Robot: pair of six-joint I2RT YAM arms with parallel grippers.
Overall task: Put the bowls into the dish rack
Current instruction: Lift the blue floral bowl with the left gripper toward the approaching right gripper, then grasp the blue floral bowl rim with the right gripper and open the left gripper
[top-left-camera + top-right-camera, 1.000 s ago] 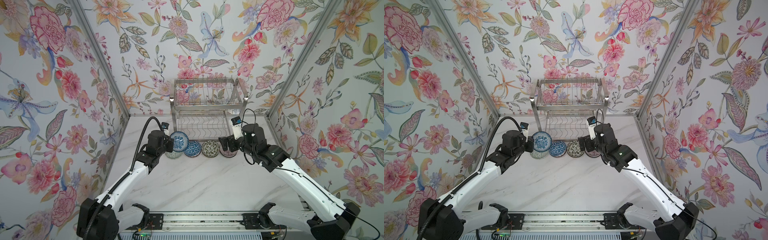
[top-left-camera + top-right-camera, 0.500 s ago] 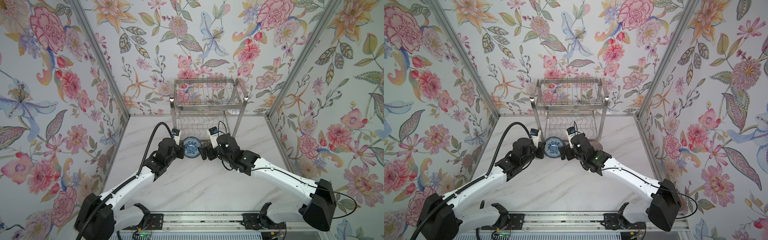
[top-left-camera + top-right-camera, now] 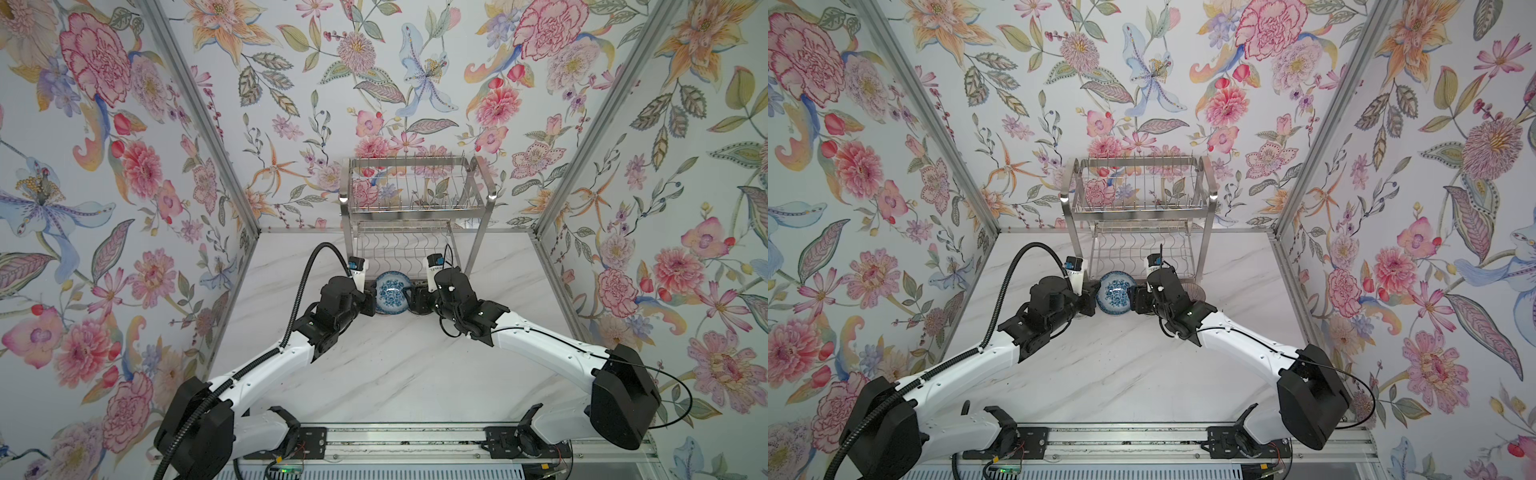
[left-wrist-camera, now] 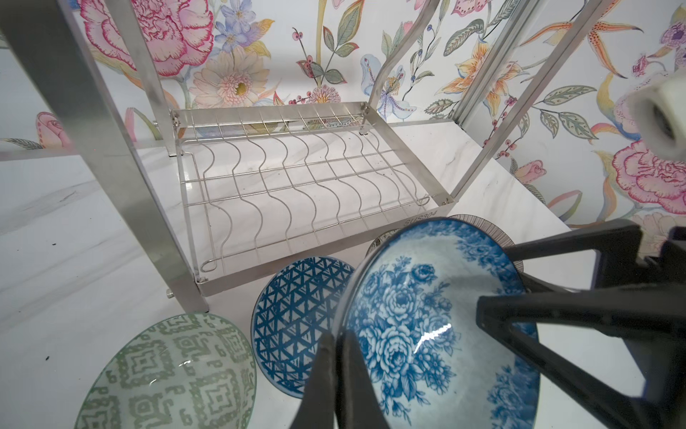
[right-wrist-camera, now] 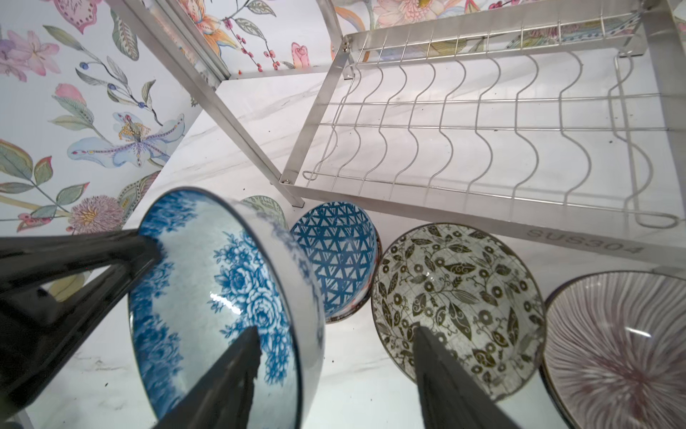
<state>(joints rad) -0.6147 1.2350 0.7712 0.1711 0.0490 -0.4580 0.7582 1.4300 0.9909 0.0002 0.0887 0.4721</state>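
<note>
– While the left tool (image 3: 372, 300) pinches the blue floral bowl (image 3: 391, 293), six o'clock of the dish rack (image 3: 415, 216), the right tool (image 3: 411, 298) straddles its rim, spread.
– Handover, seemingly; right must clamp before left releases.
</note>
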